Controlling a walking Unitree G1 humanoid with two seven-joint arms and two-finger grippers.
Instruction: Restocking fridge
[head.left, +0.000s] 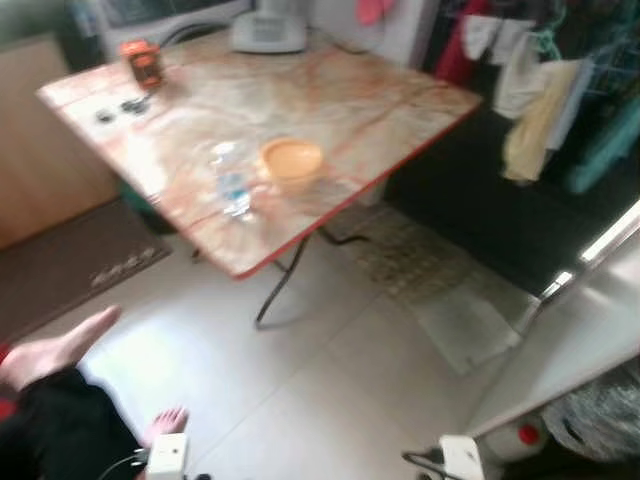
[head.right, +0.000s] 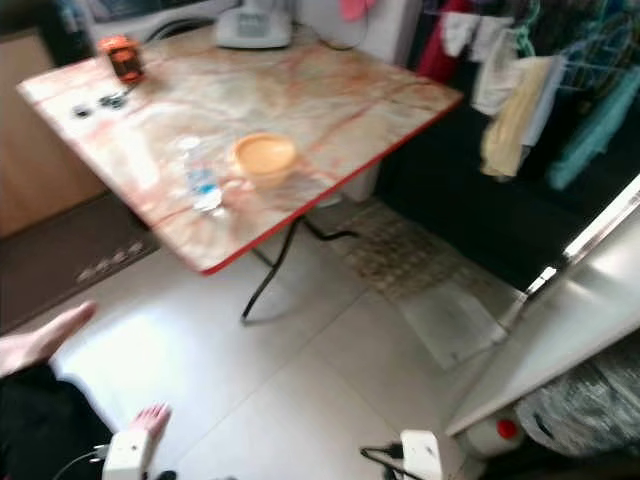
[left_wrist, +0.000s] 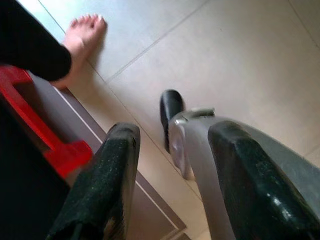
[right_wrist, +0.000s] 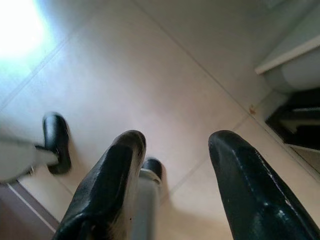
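Note:
A clear water bottle stands near the front edge of a marble-patterned folding table, beside an orange bowl. An orange jar stands at the table's far left. A white appliance door hangs open at the right, with a red-capped bottle low behind it. Both arms hang low and far from the table. My left gripper is open over the tiled floor, nothing between its fingers. My right gripper is open too, also over bare tiles.
A person sits at my left: two bare feet and dark clothing. A brown mat lies left of the table and a patterned rug to its right. Clothes hang at the back right.

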